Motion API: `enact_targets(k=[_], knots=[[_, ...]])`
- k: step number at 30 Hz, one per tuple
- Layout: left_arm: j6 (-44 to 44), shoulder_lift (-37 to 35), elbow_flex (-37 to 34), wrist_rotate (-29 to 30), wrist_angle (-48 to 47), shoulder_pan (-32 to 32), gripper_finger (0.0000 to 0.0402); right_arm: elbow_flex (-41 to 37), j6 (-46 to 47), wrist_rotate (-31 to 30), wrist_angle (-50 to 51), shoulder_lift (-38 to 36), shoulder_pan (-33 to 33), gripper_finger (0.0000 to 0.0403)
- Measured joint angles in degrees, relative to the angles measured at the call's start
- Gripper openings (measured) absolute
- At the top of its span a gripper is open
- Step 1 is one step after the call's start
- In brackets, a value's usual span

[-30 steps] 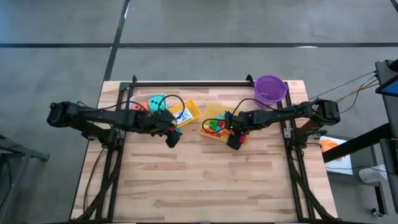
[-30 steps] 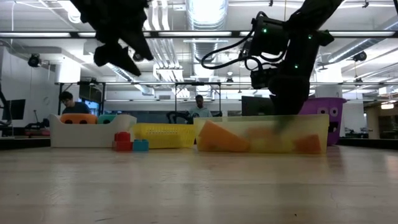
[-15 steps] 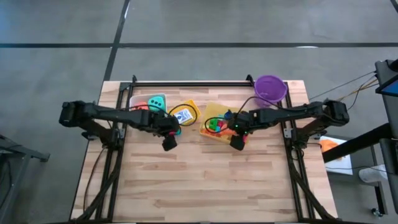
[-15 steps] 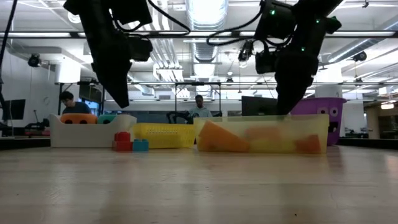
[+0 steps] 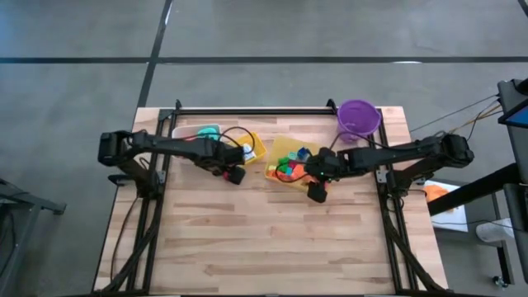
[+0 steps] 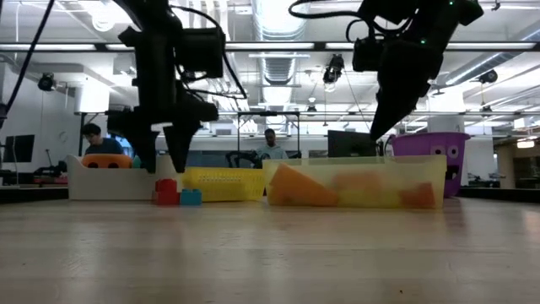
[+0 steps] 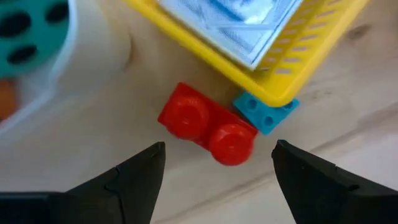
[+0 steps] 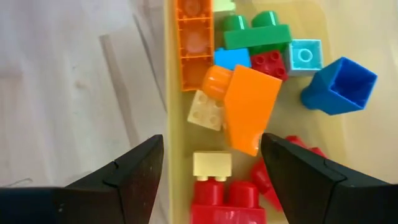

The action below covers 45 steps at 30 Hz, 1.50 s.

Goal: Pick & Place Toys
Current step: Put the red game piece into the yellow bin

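Left gripper (image 7: 214, 168) spread above red brick (image 7: 207, 124), right gripper (image 8: 211, 163) spread over bricks (image 8: 249, 81), no legible writing.

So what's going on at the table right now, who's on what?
The left gripper is open and hangs over a red brick and a small blue brick lying on the table beside the yellow bin, which holds the card box. The right gripper is open and empty above the clear bin of mixed bricks, among them a large orange piece. Neither gripper holds anything.
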<state>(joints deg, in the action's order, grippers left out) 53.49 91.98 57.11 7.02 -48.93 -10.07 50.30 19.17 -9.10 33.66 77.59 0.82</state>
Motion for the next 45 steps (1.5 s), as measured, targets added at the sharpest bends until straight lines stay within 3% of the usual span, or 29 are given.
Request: enact_targets(k=[12,21,32,35,40,45], knots=[[16.1,5.4,0.3,0.0,-0.6,-0.5,0.0290,-0.5,-0.1,-2.1,-0.1,-0.3,5.4,0.0268],[19.9,5.4,0.2,0.9,-1.8,-0.4,0.0286,-0.8,0.2,-6.1,-0.1,-0.3,9.6,0.0268],[20.5,5.4,0.2,0.7,-3.1,-0.2,0.0176,-0.9,4.9,-7.6,-0.5,-0.3,10.6,0.0268],[19.3,5.4,0.2,1.2,-3.1,-0.1,0.0163,-0.9,5.3,-7.6,-2.0,-0.3,10.7,0.0268],[18.3,5.4,0.2,1.3,-3.1,-0.2,0.0175,-0.9,5.0,-7.6,-3.2,-0.3,11.0,0.0268],[17.2,5.4,0.2,1.1,-3.1,-0.2,0.0227,-1.0,4.9,-8.6,-3.2,-0.3,11.0,0.0268]])
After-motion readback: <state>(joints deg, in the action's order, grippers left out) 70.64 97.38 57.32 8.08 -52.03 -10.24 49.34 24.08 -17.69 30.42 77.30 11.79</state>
